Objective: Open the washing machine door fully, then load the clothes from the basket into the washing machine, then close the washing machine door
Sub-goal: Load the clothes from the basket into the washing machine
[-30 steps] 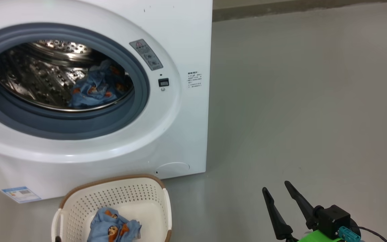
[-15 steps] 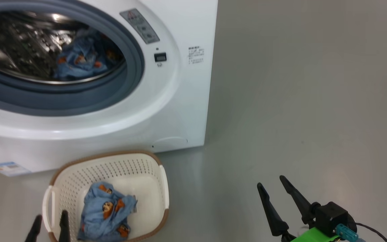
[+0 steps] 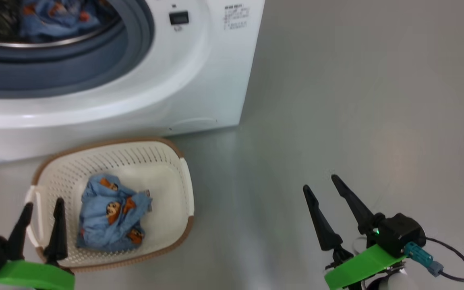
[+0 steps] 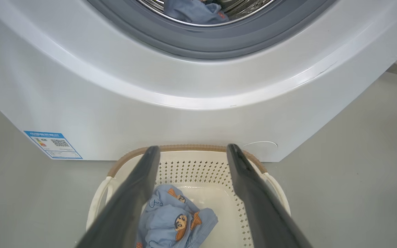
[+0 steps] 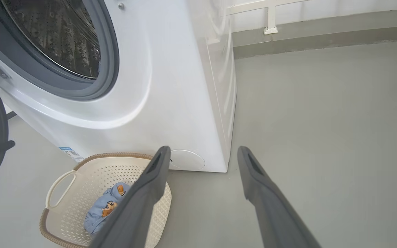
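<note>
Inside the basket, crumpled blue clothes look soft and light; left gripper, jaws apart, should pinch a raised fold.

perforated plastic basket, glossy washing machine

No word or number can be read outright. On the white front of the washing machine, beside the drum opening, stands a small block of dark printed lines, too fine to make out, and next to it a little black door-latch slot. Near the machine's lower corner a blue sticker carries a header line of tiny characters, a QR code and a short column of coloured bars, all too small to read, while the clothes in the basket bear printed cartoon figures.
</note>
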